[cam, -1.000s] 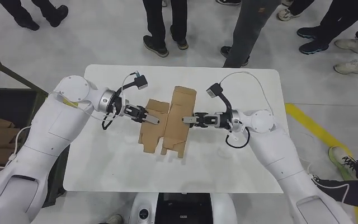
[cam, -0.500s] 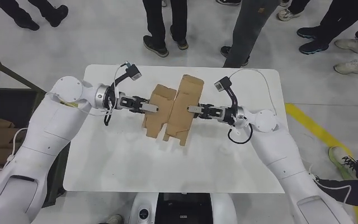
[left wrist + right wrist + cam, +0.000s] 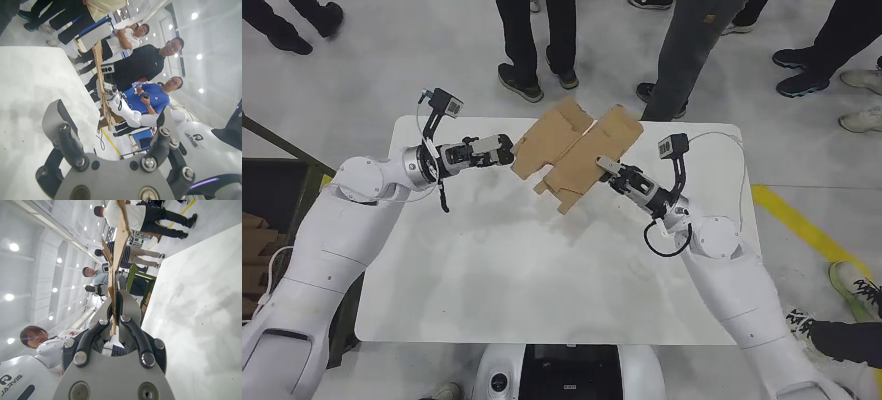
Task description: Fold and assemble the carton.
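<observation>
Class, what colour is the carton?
Plain brown; the carton shows best in the top view.

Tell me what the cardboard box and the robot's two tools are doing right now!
carton: flat, not yet assembled, held up off the table.
right tool: shut on the carton's edge.
left tool: open, holding nothing.

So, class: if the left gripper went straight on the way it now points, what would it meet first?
Probably the carton, clamped in the right gripper. The open left gripper points at its near edge; how far ahead that edge lies is unclear.
</observation>
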### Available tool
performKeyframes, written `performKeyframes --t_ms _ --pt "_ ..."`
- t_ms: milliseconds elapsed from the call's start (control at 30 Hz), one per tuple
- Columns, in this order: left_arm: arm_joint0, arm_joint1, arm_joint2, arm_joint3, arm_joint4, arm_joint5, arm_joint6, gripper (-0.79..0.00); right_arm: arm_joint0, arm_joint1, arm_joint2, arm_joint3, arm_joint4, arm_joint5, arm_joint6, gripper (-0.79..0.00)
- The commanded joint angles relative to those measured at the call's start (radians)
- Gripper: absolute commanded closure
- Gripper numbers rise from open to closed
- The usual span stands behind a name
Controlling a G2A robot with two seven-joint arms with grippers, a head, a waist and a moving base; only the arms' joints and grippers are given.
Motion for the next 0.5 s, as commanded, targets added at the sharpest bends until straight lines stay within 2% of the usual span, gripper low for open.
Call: performKeyframes --t_ms 0,100,467 --pt "0.013 -0.005 0.005 -0.009 0.02 -0.007 0.053 -0.785 -0.016 0.0 0.002 -0.03 -0.041 0.006 -0.05 0.0" --pt "0.031 -0.013 0.014 -0.026 0.053 -0.026 0.117 -0.785 -0.043 -0.002 -0.004 -0.076 -0.093 0.029 -0.107 0.0" --pt "0.054 -0.041 0.039 -0.042 0.117 -0.043 0.23 -0.785 -0.115 -0.021 -0.053 -0.151 -0.16 0.054 -0.297 0.0"
